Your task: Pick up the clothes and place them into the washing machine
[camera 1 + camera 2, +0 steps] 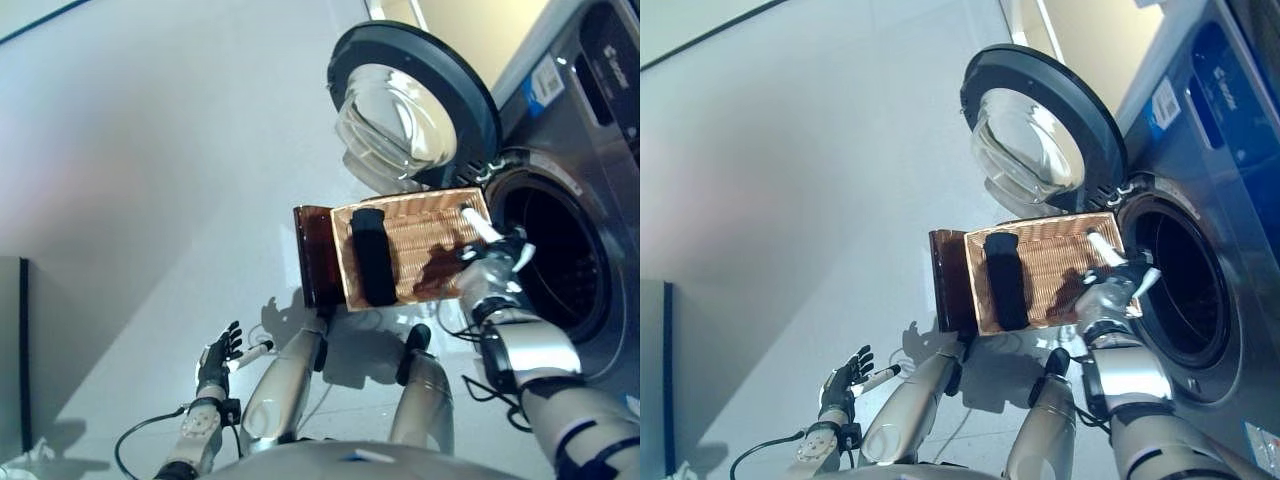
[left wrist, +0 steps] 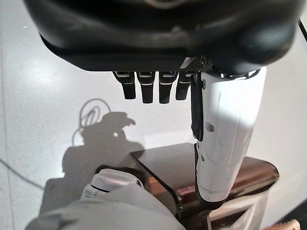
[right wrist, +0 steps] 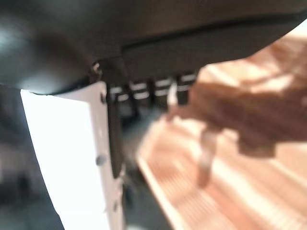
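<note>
A pale grey, glossy floor (image 1: 150, 150) fills most of the head views; it reflects soft light and carries sharp shadows. At the right stands a grey washer (image 1: 590, 150) with a dark, round drum opening (image 1: 555, 260). Its door (image 1: 415, 100), a dark ring around a clear glass bowl, is swung fully open toward the floor side. A beige wall strip (image 1: 480, 30) shows behind the washer.

A brown, ribbed basket (image 1: 410, 250) stands upright just beside the drum opening, its open mouth facing the camera. Inside it lies one black item (image 1: 372, 258), near the basket's left part; the darker brown patch (image 1: 432, 272) nearer the right hand is the hand's shadow.

The right hand (image 1: 490, 255) is at the basket's edge next to the drum opening; its wrist view is blurred, so its grip cannot be told. The left hand (image 1: 218, 358) hangs low over the floor, well apart from the basket, fingers relaxed and holding nothing.
</note>
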